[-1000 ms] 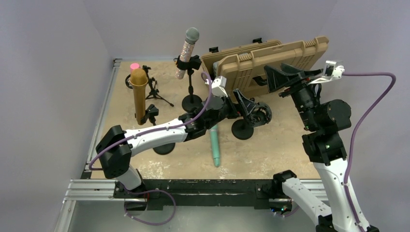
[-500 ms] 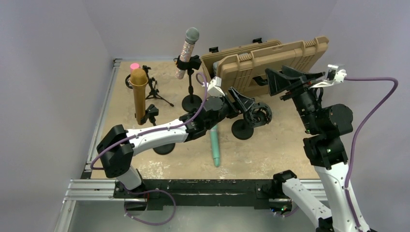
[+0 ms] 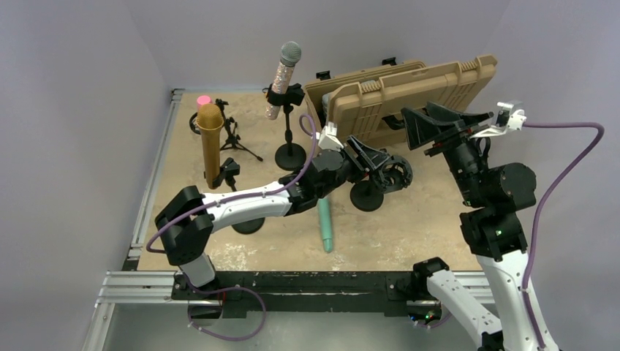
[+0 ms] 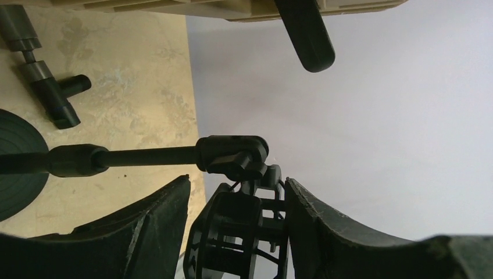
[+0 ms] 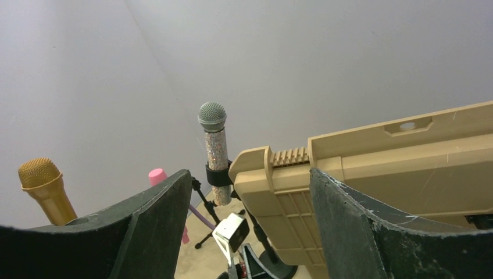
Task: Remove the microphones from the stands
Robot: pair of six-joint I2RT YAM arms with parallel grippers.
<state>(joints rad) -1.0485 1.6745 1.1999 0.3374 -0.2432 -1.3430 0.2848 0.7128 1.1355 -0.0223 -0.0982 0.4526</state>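
Listener: Where are the microphones?

Describer: A teal microphone (image 3: 325,223) lies flat on the sandy table (image 3: 278,245), just beside the round base (image 3: 365,196) of a black stand (image 4: 134,157). A gold microphone (image 3: 210,139) stands upright in its own stand at the left. A glittery microphone (image 3: 283,77) sits slightly tilted in a stand at the back, near a tan hard case (image 3: 417,88) standing on edge.

Listener: And the two grippers?

Describer: The left gripper (image 4: 237,181) reaches to the black stand's holder (image 4: 238,232), with one finger on each side, close against it. Whether they pinch it, I cannot tell. The right gripper (image 5: 250,174) is raised at the right, its fingers well apart, holding nothing.
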